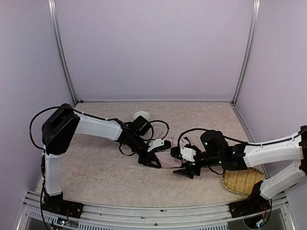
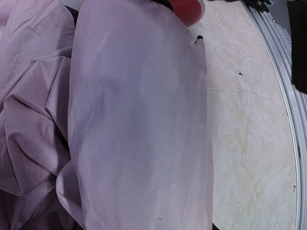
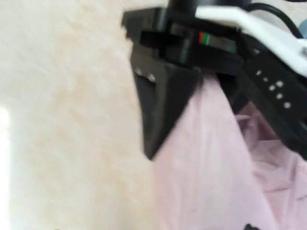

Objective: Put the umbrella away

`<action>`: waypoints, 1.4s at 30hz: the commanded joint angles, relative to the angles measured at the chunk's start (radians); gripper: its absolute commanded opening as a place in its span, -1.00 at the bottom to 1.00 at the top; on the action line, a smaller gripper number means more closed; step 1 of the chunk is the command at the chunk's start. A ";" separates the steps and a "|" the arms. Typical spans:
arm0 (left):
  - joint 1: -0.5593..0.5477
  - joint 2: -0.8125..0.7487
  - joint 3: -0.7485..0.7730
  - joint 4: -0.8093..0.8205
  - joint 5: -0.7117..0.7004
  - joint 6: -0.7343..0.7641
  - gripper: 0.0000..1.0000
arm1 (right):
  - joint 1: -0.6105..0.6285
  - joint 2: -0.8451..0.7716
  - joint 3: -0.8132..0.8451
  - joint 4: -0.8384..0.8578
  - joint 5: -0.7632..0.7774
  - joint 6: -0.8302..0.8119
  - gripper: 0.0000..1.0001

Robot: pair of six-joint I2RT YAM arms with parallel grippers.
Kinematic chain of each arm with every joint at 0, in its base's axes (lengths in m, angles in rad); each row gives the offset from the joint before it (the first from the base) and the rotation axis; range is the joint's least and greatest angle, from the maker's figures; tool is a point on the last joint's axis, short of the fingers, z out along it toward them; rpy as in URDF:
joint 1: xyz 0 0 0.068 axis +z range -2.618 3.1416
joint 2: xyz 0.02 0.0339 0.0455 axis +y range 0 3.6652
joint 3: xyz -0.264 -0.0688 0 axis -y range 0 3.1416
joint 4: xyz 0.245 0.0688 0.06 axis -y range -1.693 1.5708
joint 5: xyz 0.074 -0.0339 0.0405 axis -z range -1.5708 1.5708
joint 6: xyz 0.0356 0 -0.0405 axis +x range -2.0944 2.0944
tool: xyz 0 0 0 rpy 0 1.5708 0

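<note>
Starting at the near edge, a shallow round woven straw tray [image 1: 242, 181] lies on the beige mottled surface [image 1: 96, 172], partly under the right arm. Just beyond it, the right gripper [image 1: 184, 171] hovers beside the right end of the pale pink folding umbrella [image 1: 166, 157]. Its jaws look spread, with nothing between them that I can make out (its own wrist view is blurred).

The umbrella lies collapsed at mid-surface as a crumpled bundle between the two grippers, apart from the tray. At its left end the left gripper [image 1: 154, 160] appears closed on a fold of the fabric; in the right wrist view a black finger presses against the pink cloth. The left wrist view is mostly filled with smooth and wrinkled fabric. A rounded reddish form [image 2: 189, 10] shows at its top edge, perhaps the handle, but it is too close to tell.

Farther back, a small white round object [image 1: 142, 115] sits near the rear wall, apart from everything.

The step in hand looks like gathering the loose canopy into a tidy bundle, and it seems only partly done. Next, the right gripper probably needs a fresh hold on the slack fabric while the left keeps the bundle from sliding. Thin cloth slips easily, so it should pinch low, down on a fold.
</note>
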 commanded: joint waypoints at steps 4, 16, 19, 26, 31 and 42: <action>-0.013 0.128 -0.004 -0.309 0.059 -0.007 -0.84 | 0.063 0.216 0.109 0.014 0.333 -0.246 0.75; 0.003 0.136 0.019 -0.363 0.127 0.083 -0.67 | 0.072 0.386 0.180 -0.074 0.409 -0.279 -0.18; 0.013 0.088 0.001 -0.273 0.129 0.076 -0.35 | 0.072 0.384 0.180 -0.095 0.392 -0.256 -0.51; 0.025 -0.194 -0.214 0.213 -0.099 -0.074 0.43 | 0.052 0.365 0.209 -0.167 0.346 -0.167 -0.87; 0.037 -0.415 -0.447 0.536 -0.139 -0.097 0.51 | -0.034 0.292 0.253 -0.220 0.207 -0.062 -1.00; 0.072 -0.559 -0.602 0.743 -0.163 -0.198 0.54 | -0.240 0.028 0.347 -0.251 -0.183 0.018 -1.00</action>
